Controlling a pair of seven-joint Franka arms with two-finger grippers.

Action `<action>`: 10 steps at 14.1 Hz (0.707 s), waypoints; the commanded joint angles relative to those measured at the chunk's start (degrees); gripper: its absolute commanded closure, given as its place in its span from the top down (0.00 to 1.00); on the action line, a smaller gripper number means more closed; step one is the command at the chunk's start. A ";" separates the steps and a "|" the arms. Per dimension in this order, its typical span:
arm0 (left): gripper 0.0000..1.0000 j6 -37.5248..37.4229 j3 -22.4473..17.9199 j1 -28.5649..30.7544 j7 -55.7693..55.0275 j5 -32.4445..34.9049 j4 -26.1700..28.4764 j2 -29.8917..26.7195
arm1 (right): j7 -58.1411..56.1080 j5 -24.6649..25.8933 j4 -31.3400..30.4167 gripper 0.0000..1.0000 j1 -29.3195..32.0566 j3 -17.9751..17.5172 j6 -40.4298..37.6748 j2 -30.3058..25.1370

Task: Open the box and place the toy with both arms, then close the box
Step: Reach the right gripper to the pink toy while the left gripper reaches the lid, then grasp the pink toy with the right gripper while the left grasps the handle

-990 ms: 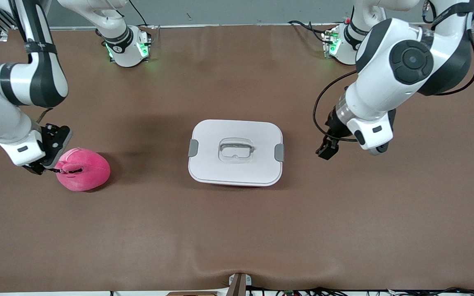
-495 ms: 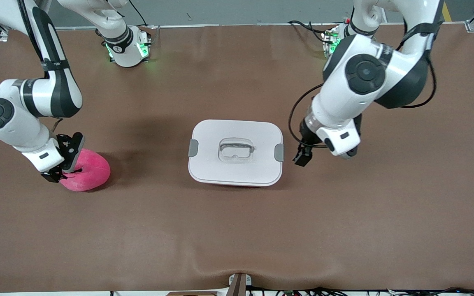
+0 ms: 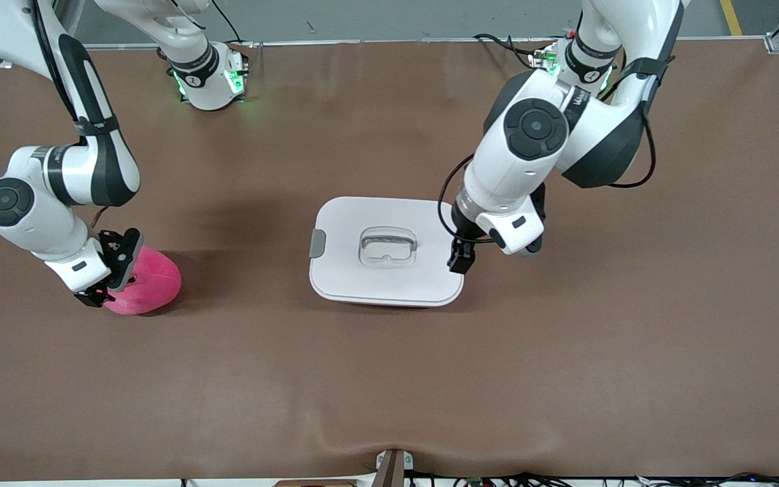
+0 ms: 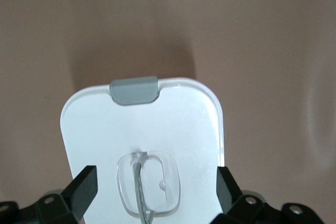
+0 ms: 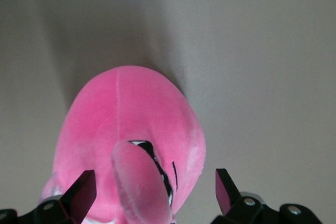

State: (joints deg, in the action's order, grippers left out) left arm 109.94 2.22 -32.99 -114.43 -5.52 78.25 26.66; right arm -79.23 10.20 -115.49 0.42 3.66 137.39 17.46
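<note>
The box [image 3: 387, 251] is a rounded white-lidded tub sitting mid-table, smooth plastic with a grey clip [image 3: 317, 243] on the end toward the right arm and a recessed clear handle [image 3: 387, 245] in the middle. The toy [image 3: 148, 285] is a fuzzy hot-pink plush blob near the right arm's end of the table. The left gripper [image 3: 460, 260], jaws spread wide, has swung in from beside the box and now hangs over the lid's end by the left arm. The right gripper [image 3: 102, 287], also wide open, has dropped onto the toy, fingers [image 5: 81, 194] straddling it. The table [image 3: 389, 379] is a matte brown mat, slightly rippled at the front edge.
</note>
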 commanded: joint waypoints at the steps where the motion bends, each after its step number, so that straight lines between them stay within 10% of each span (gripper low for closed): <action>1: 1.00 0.80 -1.25 -3.21 -5.70 1.47 -4.33 4.27 | -0.66 1.14 -0.18 0.11 0.72 -0.40 1.92 0.64; 10: 1.00 7.83 -4.58 -11.82 -19.77 4.29 -5.73 10.07 | -0.66 1.14 0.35 0.00 0.55 -0.49 1.57 0.47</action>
State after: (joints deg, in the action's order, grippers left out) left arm 117.01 0.19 -42.10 -131.51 -2.12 75.12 35.06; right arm -79.46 10.20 -115.23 0.48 3.58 139.02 18.24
